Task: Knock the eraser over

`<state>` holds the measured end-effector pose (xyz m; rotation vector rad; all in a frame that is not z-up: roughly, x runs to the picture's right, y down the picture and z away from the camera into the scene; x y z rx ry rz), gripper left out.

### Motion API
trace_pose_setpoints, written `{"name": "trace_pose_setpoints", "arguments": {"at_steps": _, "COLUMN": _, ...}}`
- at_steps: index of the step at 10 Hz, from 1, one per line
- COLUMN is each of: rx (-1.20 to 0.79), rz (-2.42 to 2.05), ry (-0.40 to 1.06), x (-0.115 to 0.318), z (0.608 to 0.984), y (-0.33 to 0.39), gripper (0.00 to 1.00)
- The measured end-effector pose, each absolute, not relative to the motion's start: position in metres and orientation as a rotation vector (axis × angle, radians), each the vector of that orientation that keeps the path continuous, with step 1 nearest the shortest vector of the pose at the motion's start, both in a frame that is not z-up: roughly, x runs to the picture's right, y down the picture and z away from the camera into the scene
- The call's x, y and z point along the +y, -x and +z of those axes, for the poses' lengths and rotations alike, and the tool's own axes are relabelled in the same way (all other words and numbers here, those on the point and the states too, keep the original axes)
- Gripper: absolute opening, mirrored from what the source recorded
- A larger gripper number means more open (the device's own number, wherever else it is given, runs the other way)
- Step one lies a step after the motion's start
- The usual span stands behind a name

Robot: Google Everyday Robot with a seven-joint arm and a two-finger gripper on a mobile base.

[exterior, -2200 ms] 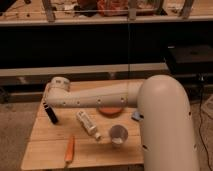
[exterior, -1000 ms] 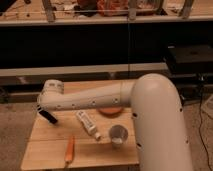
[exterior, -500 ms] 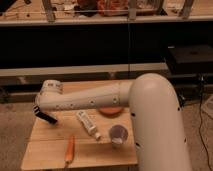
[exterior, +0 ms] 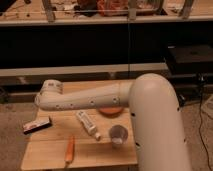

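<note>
The eraser [exterior: 37, 125] is a slim black block with a reddish and pale strip on its upper face. It is held up over the left edge of the wooden table [exterior: 95, 156]. My white arm reaches across the table from the right, and its end is at the far left. The gripper [exterior: 44, 103] is at that end, just above and slightly right of the eraser, mostly hidden behind the wrist. It holds the eraser.
An orange carrot [exterior: 69, 149] lies near the front left. A white tube [exterior: 87, 123] lies at mid-table and a small cup [exterior: 118, 135] stands to its right. A reddish round dish [exterior: 110, 111] sits under my arm. Dark shelving stands behind the table.
The eraser stood tilted by the arm's end before; now it is held nearly level farther left over the table edge. The arm's end has swung left a little.
</note>
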<state>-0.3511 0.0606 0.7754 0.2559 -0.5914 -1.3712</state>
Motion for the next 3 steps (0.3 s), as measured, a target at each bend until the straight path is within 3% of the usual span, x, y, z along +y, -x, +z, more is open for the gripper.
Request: {"name": "trace_pose_setpoints", "arguments": {"at_steps": 3, "rx": -0.605, "rz": -1.378, "ry": -0.264, "x": 0.0611, "z": 0.7743, "y": 0.3551, "gripper": 0.15}}
